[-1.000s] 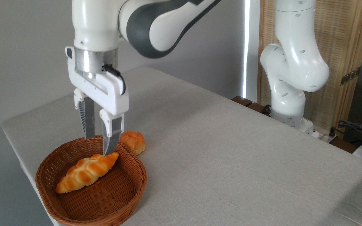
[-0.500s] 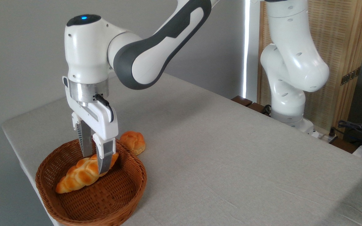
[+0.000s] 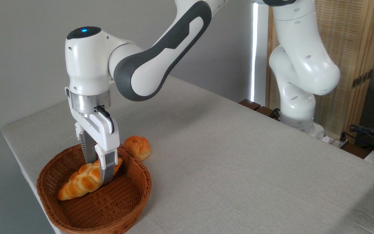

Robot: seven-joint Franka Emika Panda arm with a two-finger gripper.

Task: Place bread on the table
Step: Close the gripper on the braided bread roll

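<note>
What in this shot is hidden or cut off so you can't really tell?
Camera view, the only one:
- Part of the bread: the near finger covers it.
- The basket's front rim: cut off by the bottom edge.
- The small bun's lower left: hidden behind the basket rim.

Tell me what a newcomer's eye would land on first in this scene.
First, the big white arm reaching down at left, its gripper lowered into the brown wicker basket at the table's near-left corner, fingers astride the braided golden bread lying inside. Next, the small round orange bun on the cloth just behind the basket's rim.
</note>
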